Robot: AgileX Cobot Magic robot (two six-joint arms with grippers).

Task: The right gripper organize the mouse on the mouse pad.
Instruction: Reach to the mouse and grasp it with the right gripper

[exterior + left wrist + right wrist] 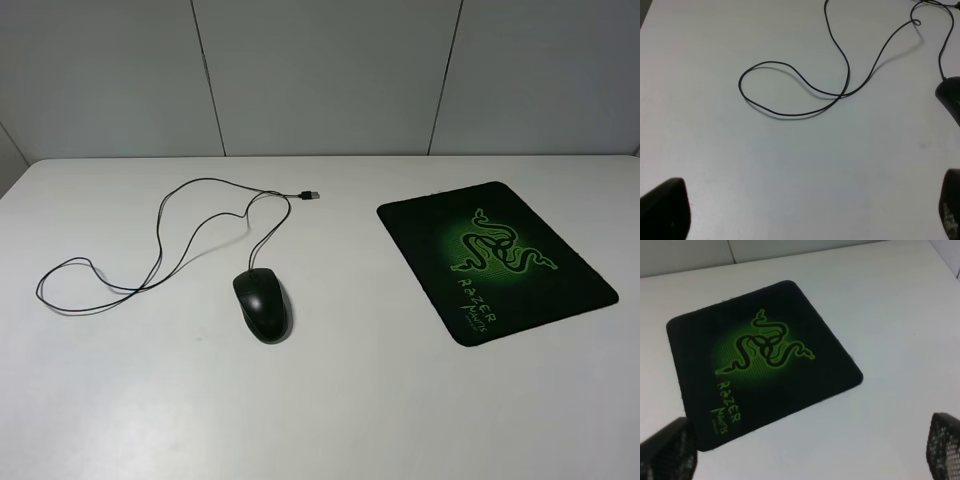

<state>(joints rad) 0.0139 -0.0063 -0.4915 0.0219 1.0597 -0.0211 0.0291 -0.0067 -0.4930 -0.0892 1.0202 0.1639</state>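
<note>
currently mouse (263, 305) lies lengthwise near-to-far, nose pointing away; right tool (806, 447) spread apart.

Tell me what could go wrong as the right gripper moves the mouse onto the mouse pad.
The mouse is glossy and rounded, so it might slip from the open right gripper when pinched. Its long cord lies in loose loops; dragged along, it could tug the mouse askew. The mouse pad lies skewed; a sliding set-down could shift it further.
</note>
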